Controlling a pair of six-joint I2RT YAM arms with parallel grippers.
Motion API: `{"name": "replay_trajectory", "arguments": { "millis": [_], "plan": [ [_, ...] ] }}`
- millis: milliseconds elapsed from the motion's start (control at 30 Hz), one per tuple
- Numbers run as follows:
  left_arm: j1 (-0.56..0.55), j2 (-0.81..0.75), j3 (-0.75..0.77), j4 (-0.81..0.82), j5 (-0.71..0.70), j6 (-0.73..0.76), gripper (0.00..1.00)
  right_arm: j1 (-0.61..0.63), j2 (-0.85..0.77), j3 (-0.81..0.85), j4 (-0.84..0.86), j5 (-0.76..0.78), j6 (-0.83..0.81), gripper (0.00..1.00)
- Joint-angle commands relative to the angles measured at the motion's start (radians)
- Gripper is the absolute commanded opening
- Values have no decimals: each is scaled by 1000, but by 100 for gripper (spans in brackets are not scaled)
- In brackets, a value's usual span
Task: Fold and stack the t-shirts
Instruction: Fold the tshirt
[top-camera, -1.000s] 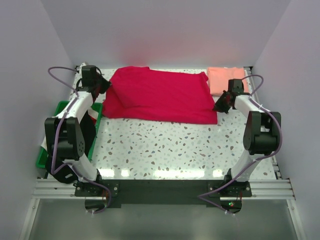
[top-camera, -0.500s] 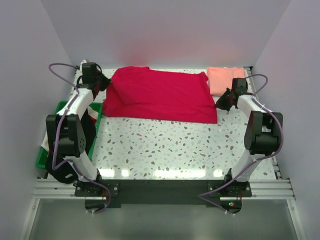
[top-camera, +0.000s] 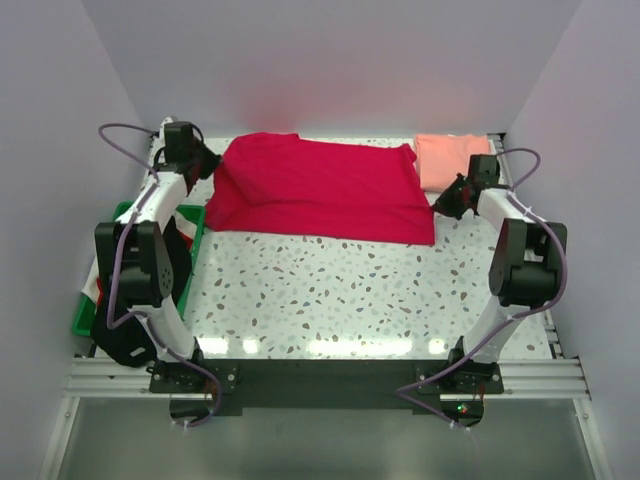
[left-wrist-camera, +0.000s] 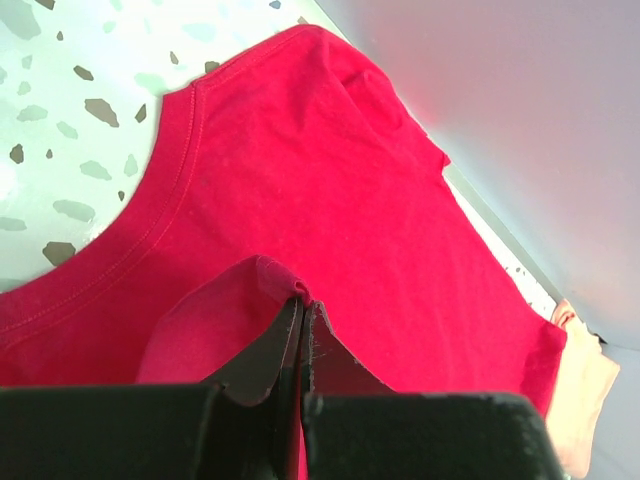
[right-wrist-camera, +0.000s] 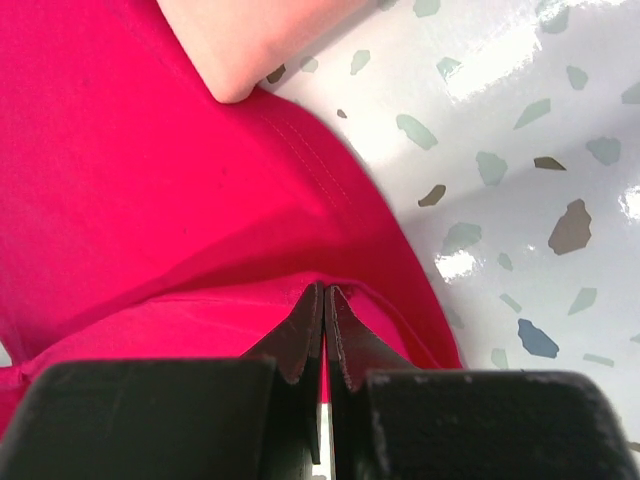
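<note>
A crimson red t-shirt (top-camera: 320, 188) lies spread across the far half of the speckled table, its near part doubled over. My left gripper (top-camera: 208, 168) is shut on a pinched fold of its left edge (left-wrist-camera: 285, 290). My right gripper (top-camera: 447, 203) is shut on the red cloth at its right edge (right-wrist-camera: 324, 288). A salmon pink t-shirt (top-camera: 452, 160), folded, lies at the far right corner next to the red one; a corner of it shows in the right wrist view (right-wrist-camera: 250, 40) and in the left wrist view (left-wrist-camera: 585, 390).
A green plastic crate (top-camera: 105, 275) hangs off the table's left side beside the left arm. White walls close in the back and both sides. Bare speckled tabletop (top-camera: 340, 295) stretches between the red shirt and the arm bases.
Both grippers have moved a little toward the back wall, taking the red shirt's near edge with them. The jaws have stayed shut.
</note>
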Motion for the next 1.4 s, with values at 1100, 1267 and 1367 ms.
{"name": "replay_trajectory", "arguments": {
  "millis": [1100, 1267, 1367],
  "plan": [
    [27, 237, 249, 16, 32, 102, 7, -5, 154, 160, 35, -55, -5, 0],
    [33, 263, 293, 2, 76, 159, 28, -5, 147, 192, 4, -46, -18, 27],
    [36, 255, 310, -28, 98, 165, 47, -5, 126, 203, -23, -43, -31, 50]
  ]
}}
